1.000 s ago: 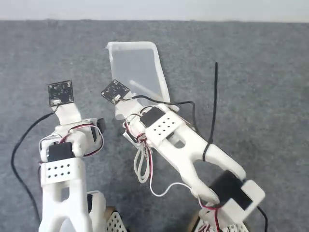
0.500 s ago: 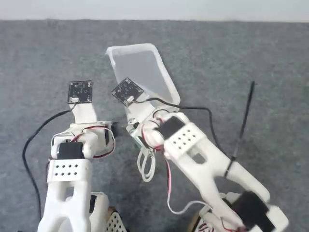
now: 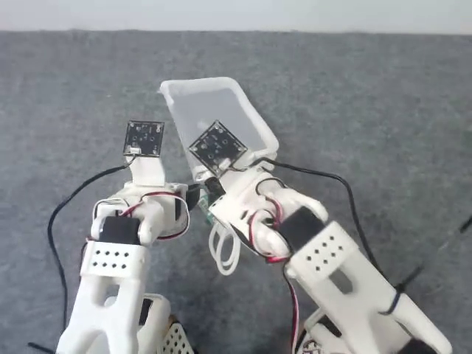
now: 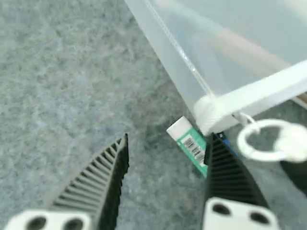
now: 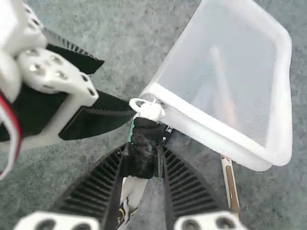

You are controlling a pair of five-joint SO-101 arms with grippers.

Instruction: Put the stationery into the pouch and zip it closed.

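One grey, carpet-textured desk (image 3: pixel 398 96) lies under everything, and a pale strip of wall (image 3: pixel 236 15) runs along the top edge of the high view. Two white arms rise from the lower edge of that view. The left arm (image 3: pixel 110 258) is at lower left and the right arm (image 3: pixel 332 258) at lower right, and both lean in toward the centre.

The translucent pouch (image 3: pixel 214 110) lies at upper centre. Its near corner is covered there by the wrists and their square camera boards (image 3: pixel 145 138). A tan stick inside it shows only as a blur through the wall (image 5: pixel 225 91), and whether the mouth is open I cannot tell.

The left end effector (image 4: pixel 169 140) hovers low over the desk beside that corner, with its ribbed jaws spread wide. The right end effector (image 5: pixel 143 149) is clamped on the white zip pull at the pouch corner. Below it on the desk lies the eraser (image 4: pixel 187 141), whose far end is hidden behind a left jaw.

A tan pen (image 5: pixel 229 179) lies on the desk, partly tucked under the pouch. The white zip pull ring (image 4: pixel 261 141) hangs at the pouch corner, just above the eraser.
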